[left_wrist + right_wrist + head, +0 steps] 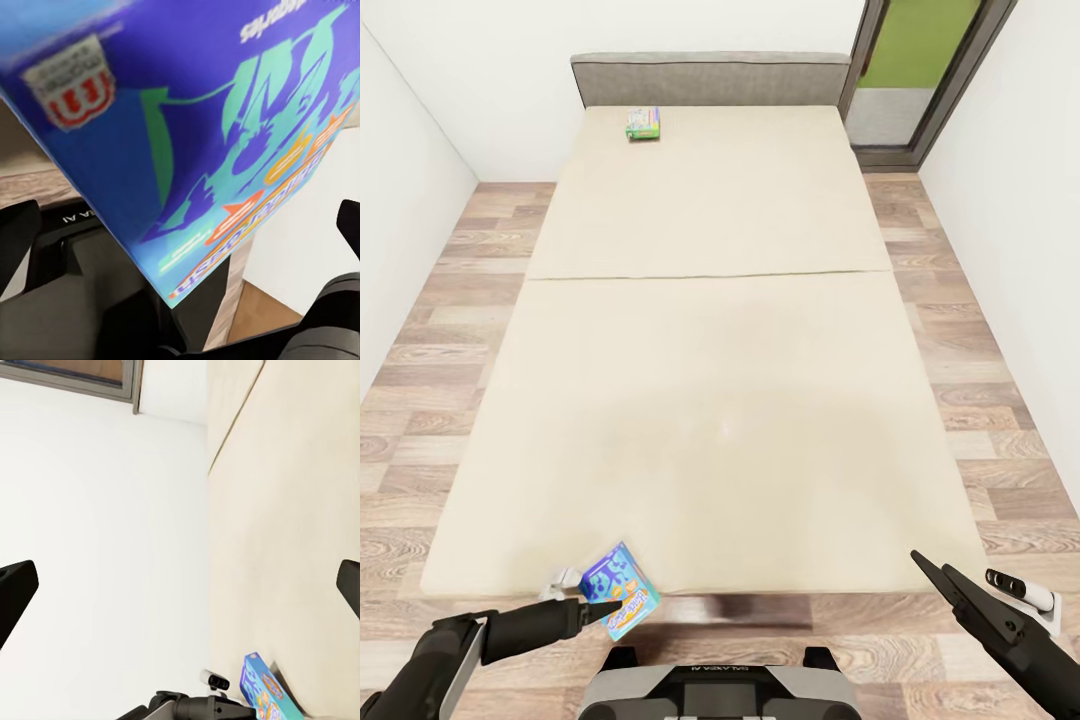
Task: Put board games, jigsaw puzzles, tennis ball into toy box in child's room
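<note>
Left gripper's got a board game at the foot of the bed

The left gripper [592, 603] is pinching a blue board game [620, 590] just off the near edge of the bed [710, 400]. The right gripper [970, 580] hangs empty, fingers spread, by the bed's near corner. A green board game [643, 124] lies way up by the headboard [710, 78].

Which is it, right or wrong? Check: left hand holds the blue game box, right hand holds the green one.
Wrong. The head view shows the right hand open and empty; the green game box lies on the bed near the headboard. The left hand does hold the blue game box.
</note>
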